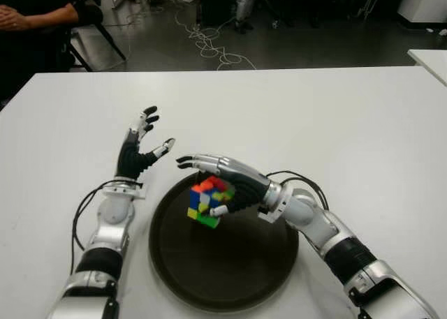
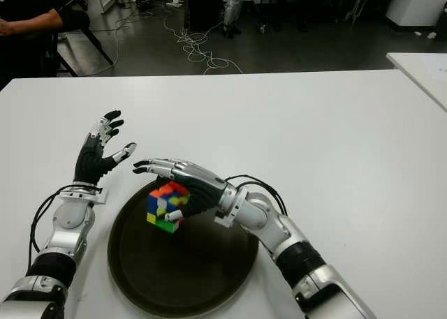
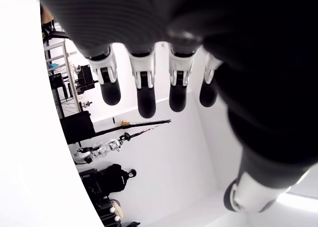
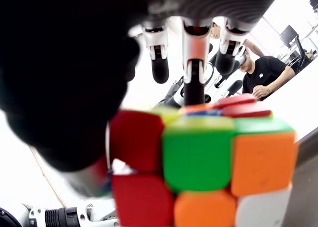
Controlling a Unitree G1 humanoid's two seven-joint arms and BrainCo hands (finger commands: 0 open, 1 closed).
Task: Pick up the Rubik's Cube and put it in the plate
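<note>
Looking from the near edge of the tabletop (image 1: 363,123), you find the dark round plate (image 1: 265,277) closest to you, and above its far-left part your right hand (image 1: 222,183) lets go of the Rubik's Cube (image 1: 208,202), fingers and thumb opened, clear of the plate floor as far as you can judge. It is released there, I judge, so that a short drop sets it inside the rim. Farther back, beside the plate's far-left rim, your left hand (image 1: 140,151) shows with fingers spread, holding nothing. Beyond the far-left corner a seated person (image 1: 35,19) waits.
</note>
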